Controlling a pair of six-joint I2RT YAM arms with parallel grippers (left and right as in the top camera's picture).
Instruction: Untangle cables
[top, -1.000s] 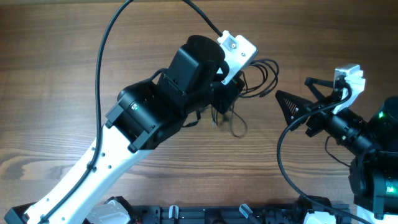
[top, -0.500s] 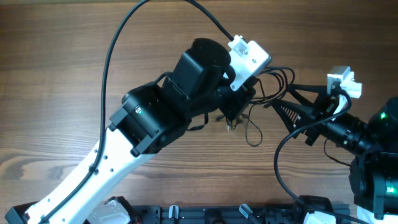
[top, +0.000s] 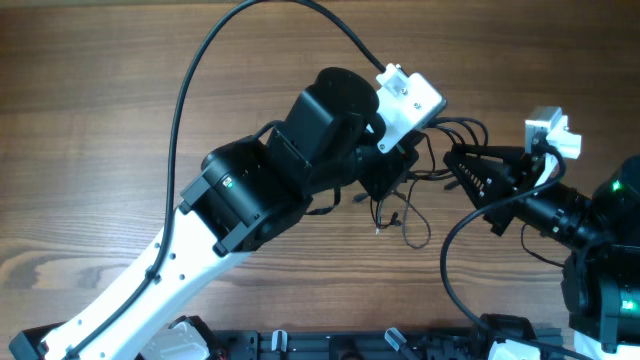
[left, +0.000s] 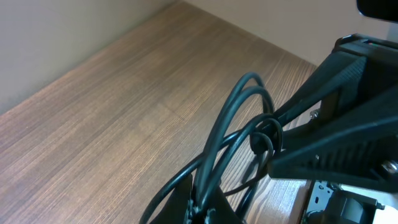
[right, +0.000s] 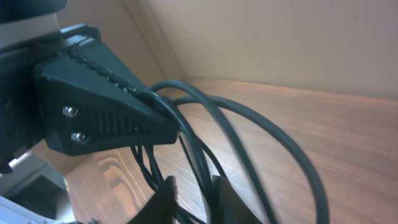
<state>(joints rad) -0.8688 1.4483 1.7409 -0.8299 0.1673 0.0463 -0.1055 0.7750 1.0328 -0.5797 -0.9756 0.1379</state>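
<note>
The cables (top: 408, 214) are thin black wires bunched between my two grippers, with loose ends trailing toward the near side of the table. My left gripper (top: 393, 172) is shut on the bundle; in the left wrist view the cables (left: 239, 109) rise in loops out of the left gripper (left: 205, 210). My right gripper (top: 456, 160) points left into the same bunch, its jaws closed to a narrow gap. In the right wrist view a strand of the cables (right: 273, 134) runs between the right gripper's (right: 196, 200) fingers, just below the left gripper's black finger (right: 106, 115).
The wooden table (top: 100, 120) stretches to the left and far side. A thick black arm cable (top: 200, 70) arcs over the left arm. The right arm's base (top: 600, 270) stands at the right edge, and a black rail (top: 330, 345) lines the near edge.
The left gripper has carried the bundle to the right and a little nearer. The right gripper has reached left into the loops and gone from wide open to closed on them.
</note>
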